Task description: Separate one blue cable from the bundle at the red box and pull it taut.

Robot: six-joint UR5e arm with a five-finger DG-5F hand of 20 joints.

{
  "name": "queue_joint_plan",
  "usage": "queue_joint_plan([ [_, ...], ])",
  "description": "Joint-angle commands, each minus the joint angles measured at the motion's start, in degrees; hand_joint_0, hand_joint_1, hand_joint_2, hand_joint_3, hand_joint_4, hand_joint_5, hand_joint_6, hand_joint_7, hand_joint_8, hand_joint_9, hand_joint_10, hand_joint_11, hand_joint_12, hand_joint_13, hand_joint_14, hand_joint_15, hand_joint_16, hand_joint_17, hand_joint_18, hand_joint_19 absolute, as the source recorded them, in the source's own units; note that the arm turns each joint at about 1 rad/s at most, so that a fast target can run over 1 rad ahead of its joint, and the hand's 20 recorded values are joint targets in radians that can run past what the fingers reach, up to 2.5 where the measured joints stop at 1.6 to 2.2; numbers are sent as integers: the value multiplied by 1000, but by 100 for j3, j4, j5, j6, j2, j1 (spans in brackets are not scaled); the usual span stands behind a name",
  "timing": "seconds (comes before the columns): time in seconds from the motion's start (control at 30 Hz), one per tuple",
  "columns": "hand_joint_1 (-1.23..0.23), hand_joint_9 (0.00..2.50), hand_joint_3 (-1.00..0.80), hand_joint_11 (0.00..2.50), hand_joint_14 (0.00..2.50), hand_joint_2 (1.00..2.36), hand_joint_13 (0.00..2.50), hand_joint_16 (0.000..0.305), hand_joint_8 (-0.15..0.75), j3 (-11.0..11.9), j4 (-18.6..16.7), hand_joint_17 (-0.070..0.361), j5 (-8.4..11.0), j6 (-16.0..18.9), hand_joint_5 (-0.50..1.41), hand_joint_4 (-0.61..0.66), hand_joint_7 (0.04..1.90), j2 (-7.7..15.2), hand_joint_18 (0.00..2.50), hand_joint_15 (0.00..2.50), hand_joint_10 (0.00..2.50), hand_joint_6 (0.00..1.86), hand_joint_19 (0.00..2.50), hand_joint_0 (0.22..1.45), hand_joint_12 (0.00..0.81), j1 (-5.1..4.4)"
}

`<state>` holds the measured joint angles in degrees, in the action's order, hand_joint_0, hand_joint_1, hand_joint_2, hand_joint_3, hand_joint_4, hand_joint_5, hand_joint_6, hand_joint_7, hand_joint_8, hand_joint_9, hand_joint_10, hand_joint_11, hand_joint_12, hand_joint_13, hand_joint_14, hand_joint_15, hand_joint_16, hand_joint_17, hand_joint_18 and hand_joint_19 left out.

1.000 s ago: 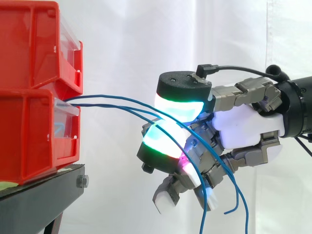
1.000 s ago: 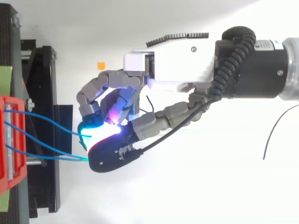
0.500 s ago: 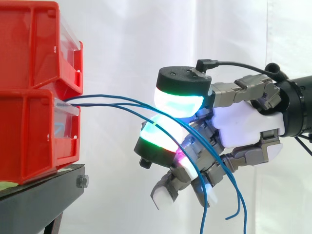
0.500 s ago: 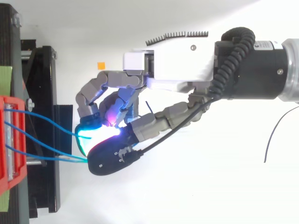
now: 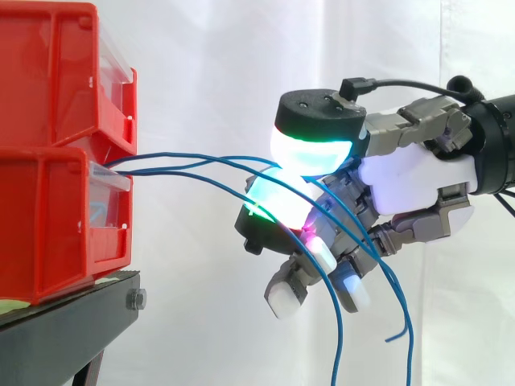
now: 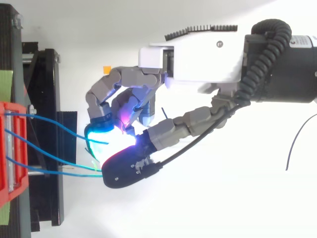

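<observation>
Robot lab, white curtain (image 5: 209,64) (backdrop), red bins (image 5: 48,217)

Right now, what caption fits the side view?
Curled robot hand pinching thin blue cables running from the lower red plastic bin.

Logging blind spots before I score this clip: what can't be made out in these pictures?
- Side view: where the thin blue cables are fixed inside the lower red plastic bin; its front wall hides that.
- Both views: which cable the robot hand pinches; its glowing pads and their glare cover the contact.
- Side view: two cable ends, cut off by the bottom edge.
</observation>
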<state>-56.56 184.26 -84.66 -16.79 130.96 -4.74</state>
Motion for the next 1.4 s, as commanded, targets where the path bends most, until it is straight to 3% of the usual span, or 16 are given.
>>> queue_joint_plan([
  [0.0, -791, 855, -285, 876, 16, 1015, 614, 47, 323, 5, 23, 106, 28, -87, -199, 68, 1085, -9, 723, 483, 27, 835, 909, 654, 345, -9],
  [0.17, -797, 853, -407, 868, 18, 1007, 616, 47, 322, 5, 14, 106, 116, -140, -201, 90, 1090, -1, 722, 485, 26, 838, 916, 640, 344, -27],
  [0.67, -461, 940, -490, 847, 17, 1001, 638, 46, 332, 5, 31, 103, 178, 36, -172, 68, 1120, -1, 737, 489, 27, 824, 942, 596, 324, -44],
  [0.83, -522, 946, -341, 865, 16, 1013, 633, 45, 334, 5, 23, 102, 186, 36, -168, 52, 1144, -1, 736, 487, 27, 823, 935, 607, 317, -44],
  [0.9, -577, 934, -179, 870, 16, 1021, 629, 46, 339, -4, 23, 104, 195, 36, -173, 54, 1204, -1, 741, 480, 27, 829, 935, 578, 325, -53],
  [1.0, -647, 923, -80, 873, 16, 1023, 619, 46, 344, -4, 14, 104, 195, 44, -179, 51, 1224, -1, 738, 481, 27, 852, 926, 580, 328, -71],
  [1.37, -725, 889, -124, 881, 16, 1021, 606, 46, 330, -4, 23, 105, 195, 176, -189, -45, 1137, -1, 708, 486, 27, 869, 931, 622, 341, -80],
])
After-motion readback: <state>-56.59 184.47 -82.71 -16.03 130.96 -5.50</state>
